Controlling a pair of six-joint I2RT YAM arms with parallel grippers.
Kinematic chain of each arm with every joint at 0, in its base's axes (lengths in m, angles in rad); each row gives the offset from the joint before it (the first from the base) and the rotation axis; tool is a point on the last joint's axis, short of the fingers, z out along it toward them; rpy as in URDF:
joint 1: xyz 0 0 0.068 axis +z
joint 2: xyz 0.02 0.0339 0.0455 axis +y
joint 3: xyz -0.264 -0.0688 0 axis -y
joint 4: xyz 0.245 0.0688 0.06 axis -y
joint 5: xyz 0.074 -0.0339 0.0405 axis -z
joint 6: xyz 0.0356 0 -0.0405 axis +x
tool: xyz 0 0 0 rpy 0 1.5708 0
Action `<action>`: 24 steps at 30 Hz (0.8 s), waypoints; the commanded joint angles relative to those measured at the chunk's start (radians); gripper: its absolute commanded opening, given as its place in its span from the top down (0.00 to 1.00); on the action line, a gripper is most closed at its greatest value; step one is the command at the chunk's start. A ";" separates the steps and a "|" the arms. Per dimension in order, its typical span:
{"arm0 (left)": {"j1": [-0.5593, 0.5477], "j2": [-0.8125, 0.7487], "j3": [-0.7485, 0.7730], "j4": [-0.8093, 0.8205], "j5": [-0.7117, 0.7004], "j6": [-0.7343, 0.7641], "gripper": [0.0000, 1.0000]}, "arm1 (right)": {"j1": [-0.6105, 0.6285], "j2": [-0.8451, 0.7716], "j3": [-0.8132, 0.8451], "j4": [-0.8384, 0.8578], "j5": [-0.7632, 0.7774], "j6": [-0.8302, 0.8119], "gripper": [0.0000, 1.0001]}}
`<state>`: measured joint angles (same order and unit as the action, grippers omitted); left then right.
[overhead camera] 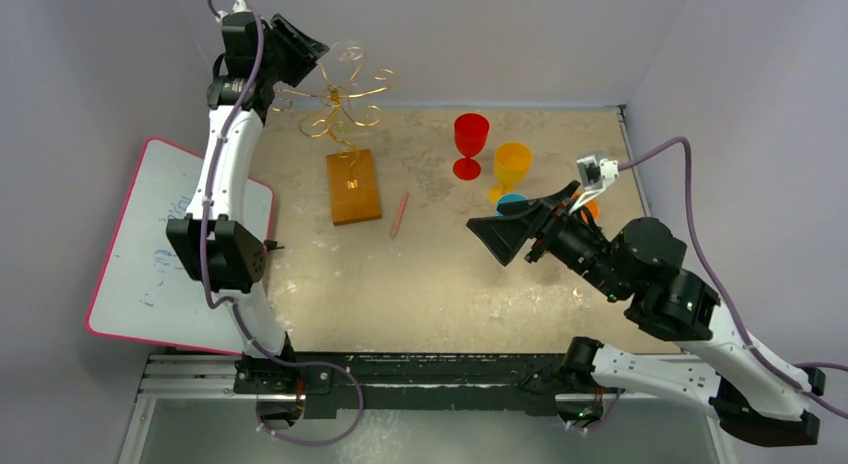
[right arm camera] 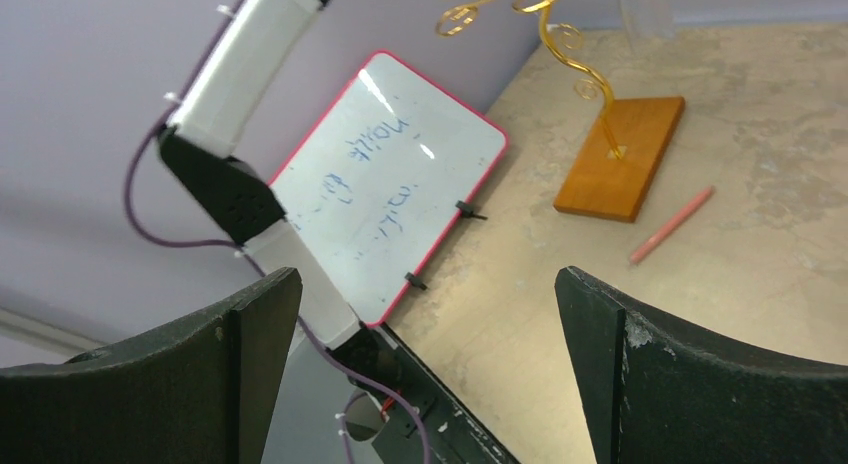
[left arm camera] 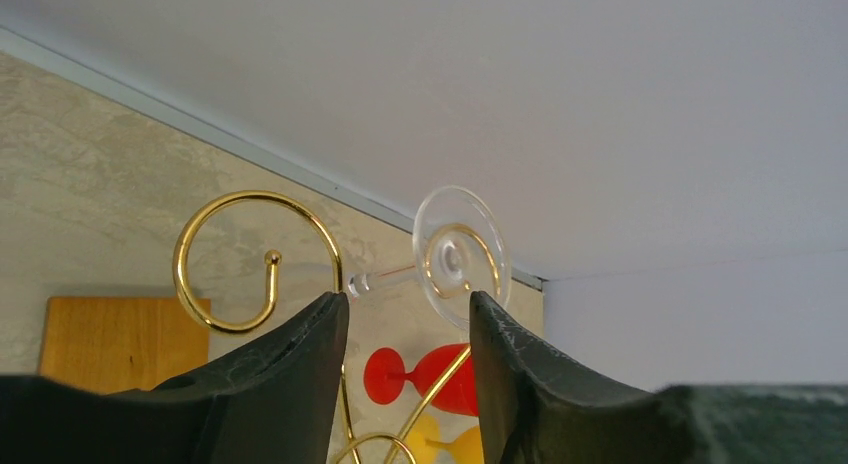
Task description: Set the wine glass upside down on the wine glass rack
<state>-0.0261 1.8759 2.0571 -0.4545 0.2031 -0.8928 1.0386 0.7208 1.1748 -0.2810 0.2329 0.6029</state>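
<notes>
Beige and mottled, the surface is carrying the wine glass rack toward eleven o'clock in the top view, its orange-brown base lying flat and its gold scroll arms spreading above a thin stem. Judging by these views, the main step is looking done: the wine glass is hanging among the upper curls on the rack's twelve o'clock side, foot uppermost and bowl downward. The round foot is seemingly resting on a gold curl, with the stem passing through it. The left tool is standing released, its two dark fingers parted, and showing in the gap are gold wire, the clear stem, and a red and a yellow glass far behind. It is hovering just beside the stem, and whether a finger is touching the glass I cannot tell. What is probably remaining is drawing that arm clear without nudging the wire, then checking that the glass is hanging steadily. The right tool is waiting near four o'clock, spread wide and grasping nothing. The glass itself is showing as fully clear and thin-walled, with a slim stem and a flat disc foot, looking faint against the grey wall.
</notes>
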 commanded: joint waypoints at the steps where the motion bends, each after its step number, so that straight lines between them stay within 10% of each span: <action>1: 0.008 -0.105 0.051 -0.006 -0.053 0.075 0.47 | 0.000 0.046 0.057 -0.063 0.100 0.042 0.00; 12: 0.008 -0.261 0.022 -0.174 -0.127 0.259 0.28 | 0.001 0.205 0.130 -0.278 0.350 0.047 0.00; 24: 0.008 -0.664 -0.487 -0.243 -0.017 0.358 0.27 | -0.015 0.394 0.228 -0.424 0.443 -0.096 0.05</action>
<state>-0.0223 1.3266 1.7428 -0.7002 0.1081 -0.5812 1.0386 1.0821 1.3464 -0.6582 0.5915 0.5701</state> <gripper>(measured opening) 0.732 0.960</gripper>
